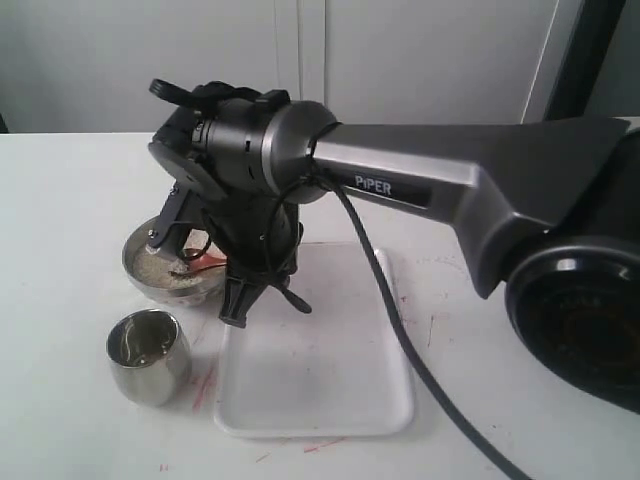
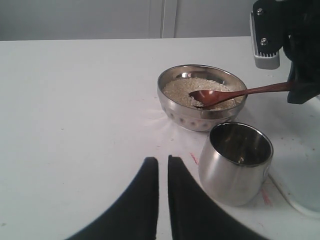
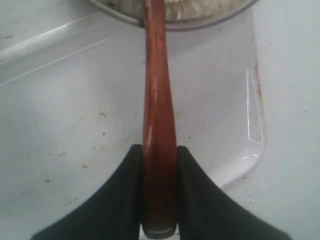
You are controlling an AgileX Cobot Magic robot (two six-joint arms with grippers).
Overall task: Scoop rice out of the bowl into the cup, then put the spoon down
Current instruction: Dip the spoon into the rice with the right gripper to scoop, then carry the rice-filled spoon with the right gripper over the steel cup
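Right gripper: jaws narrowed onto the spoon, clamping the far end of the handle. The handle runs straight out from the pads toward the bowl.

Spoon head: inside the bowl, low on the rice, hollow facing up. Whether it carries grains cannot be told. The handle crosses the bowl's rim on the side facing the tray.

Left gripper: jaws drawn almost together with only a slit between, nothing in them. It sits well back from the bowl, on the cup's side.

Cup: upright, just beside the bowl. No rice shows inside.

Tray: white and shallow, lying just beside the bowl under the right arm.

Handling, judged:
- The spoon looks light, stiff and glossy. A thin round handle held at its very end may twist in the pads once loaded, so a level head matters.
- The rice is loose and dry and would slide off at any tilt.
- The cup has a wide mouth and smooth steel walls, likely light. A knock from the spoon could shift or tip it.
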